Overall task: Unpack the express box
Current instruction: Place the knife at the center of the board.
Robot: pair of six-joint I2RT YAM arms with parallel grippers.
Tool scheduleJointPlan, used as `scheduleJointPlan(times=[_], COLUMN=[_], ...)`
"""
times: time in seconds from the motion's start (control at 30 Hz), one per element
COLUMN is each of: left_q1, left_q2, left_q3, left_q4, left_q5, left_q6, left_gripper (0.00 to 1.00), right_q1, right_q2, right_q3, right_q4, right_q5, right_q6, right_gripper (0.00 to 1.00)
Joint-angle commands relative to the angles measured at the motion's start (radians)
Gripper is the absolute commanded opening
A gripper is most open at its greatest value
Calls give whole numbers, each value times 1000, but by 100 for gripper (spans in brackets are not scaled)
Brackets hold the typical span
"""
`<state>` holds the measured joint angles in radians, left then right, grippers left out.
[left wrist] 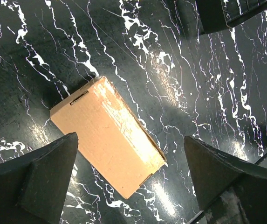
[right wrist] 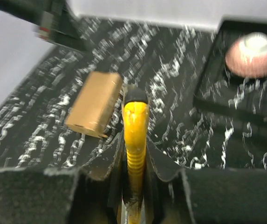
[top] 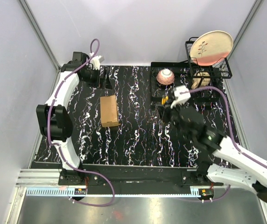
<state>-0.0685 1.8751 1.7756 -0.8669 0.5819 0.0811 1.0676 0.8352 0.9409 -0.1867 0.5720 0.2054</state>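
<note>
Left of centre on the black white-veined mat (top: 138,135) lay the flat brown cardboard express box (top: 109,111); at the mat's far-left corner the left gripper (left wrist: 130,137) gaped wide; the right gripper (right wrist: 135,161) clamped a yellow utility knife (right wrist: 135,121)

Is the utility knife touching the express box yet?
Apart. Top external shows bare marbled mat between the yellow utility knife, clamped in the right gripper, and the express box.

Express box (top: 109,111) left of knife (right wrist: 135,133)
</note>
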Motion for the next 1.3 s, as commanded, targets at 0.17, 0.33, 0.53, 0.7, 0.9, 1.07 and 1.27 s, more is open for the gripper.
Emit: scheduleJointPlan(times=[0.17, 0.33, 0.53, 0.7, 0.9, 1.07, 1.27], left_q1=[10, 12, 12, 27, 30, 32, 32], left_q2=[-125, -168, -194, -191, -154, -126, -120], left_q3=[-108, -199, -330, -416, -421, -432, -458], left_q4=[75, 89, 147, 215, 246, 266, 287], left_q5=[10, -36, -74, -90, -54, -19, -4], left_q6=[34, 86, 106, 129, 105, 86, 92], left_gripper=[99, 99, 99, 99, 99, 99, 99], right_q1=[-546, -575, -578, -575, -575, -564, -537], right_q2=[359, 496, 665, 740, 777, 820, 811], right_q3=[84, 78, 62, 94, 79, 134, 171], right_q4=[18, 110, 159, 40, -39, -99, -146], right_q5=[-917, -1093, -1106, -1006, -884, -836, -756], right_q6=[344, 397, 372, 234, 167, 131, 92], right_gripper=[0, 0, 0, 0, 21, 44, 68])
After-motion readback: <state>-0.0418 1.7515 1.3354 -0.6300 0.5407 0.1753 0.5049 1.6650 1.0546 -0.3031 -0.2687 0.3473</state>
